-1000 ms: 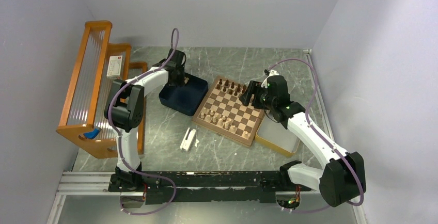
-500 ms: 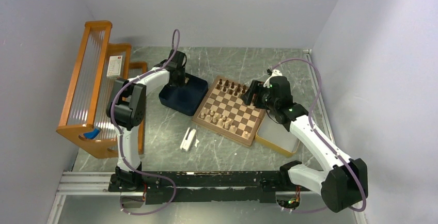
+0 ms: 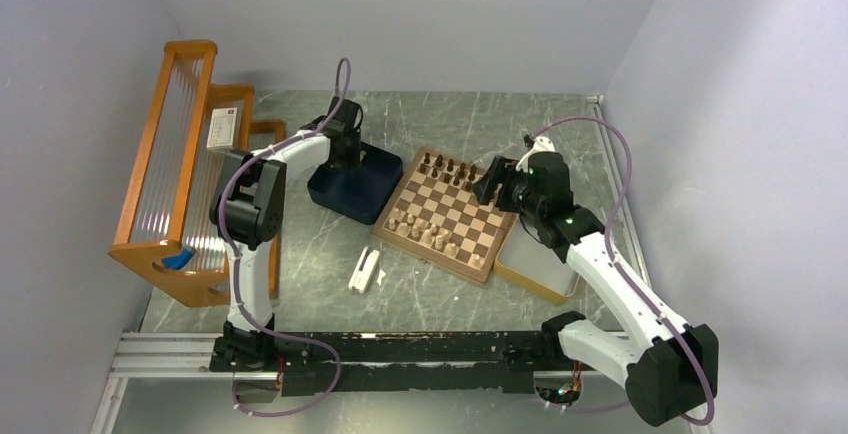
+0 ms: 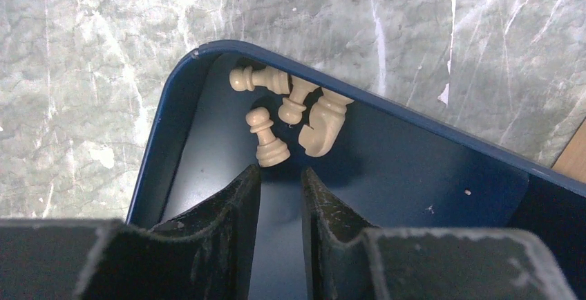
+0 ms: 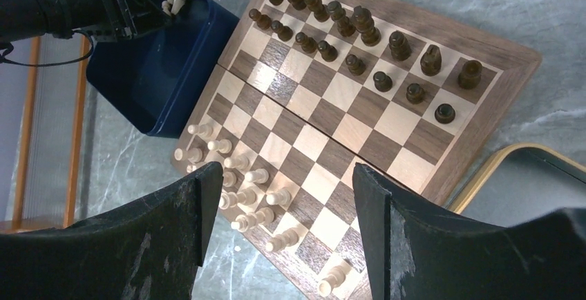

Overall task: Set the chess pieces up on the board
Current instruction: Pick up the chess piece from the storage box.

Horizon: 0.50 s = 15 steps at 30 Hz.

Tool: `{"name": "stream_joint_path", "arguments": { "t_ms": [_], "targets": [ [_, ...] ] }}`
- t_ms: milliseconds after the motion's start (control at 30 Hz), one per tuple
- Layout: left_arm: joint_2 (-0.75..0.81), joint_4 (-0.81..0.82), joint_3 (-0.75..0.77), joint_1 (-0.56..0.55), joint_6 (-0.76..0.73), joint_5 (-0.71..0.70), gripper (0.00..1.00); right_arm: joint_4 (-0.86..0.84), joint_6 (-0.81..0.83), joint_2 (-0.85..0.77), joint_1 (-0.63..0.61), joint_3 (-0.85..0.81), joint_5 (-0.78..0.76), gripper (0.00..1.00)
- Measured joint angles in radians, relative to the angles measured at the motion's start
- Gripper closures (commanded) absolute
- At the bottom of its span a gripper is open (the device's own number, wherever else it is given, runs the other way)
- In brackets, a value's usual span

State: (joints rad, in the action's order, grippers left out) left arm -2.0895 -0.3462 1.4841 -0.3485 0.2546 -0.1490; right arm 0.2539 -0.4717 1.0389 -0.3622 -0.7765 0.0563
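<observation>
The board point(image 3: 455, 209) lies mid-table, dark chess pieces point(image 5: 359, 44) in two rows at its far side and pale ones point(image 5: 242, 182) along the near side. My left gripper point(image 4: 280, 170) hangs inside the dark blue tray point(image 4: 387, 106), its fingers a narrow gap apart with nothing between them. Just ahead of its tips lies a pale pawn point(image 4: 266, 137), and a pale knight point(image 4: 325, 124) and two more pale pieces lie in the tray's corner. My right gripper point(image 5: 282, 169) is wide open and empty, held above the board's right side point(image 3: 487, 182).
An orange wooden rack point(image 3: 185, 154) fills the left side. A small white object point(image 3: 364, 270) lies on the marble in front of the board. A pale yellow-rimmed tray point(image 3: 540, 274) sits against the board's right edge, under my right arm.
My right arm has shifted a little to the right, away from the board's far corner. The left gripper stays in the blue tray.
</observation>
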Motion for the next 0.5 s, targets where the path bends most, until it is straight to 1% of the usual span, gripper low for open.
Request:
{"name": "stream_joint_path", "arguments": {
  "t_ms": [233, 500],
  "targets": [
    [-0.010, 0.002, 0.000, 0.000, 0.000, -0.013, 0.63, 0.005, 0.000, -0.030, 0.000, 0.022, -0.004, 0.26],
    [-0.028, 0.001, 0.023, 0.000, 0.000, -0.031, 0.64, 0.009, 0.011, -0.031, 0.000, 0.021, -0.016, 0.26]
  ]
}}
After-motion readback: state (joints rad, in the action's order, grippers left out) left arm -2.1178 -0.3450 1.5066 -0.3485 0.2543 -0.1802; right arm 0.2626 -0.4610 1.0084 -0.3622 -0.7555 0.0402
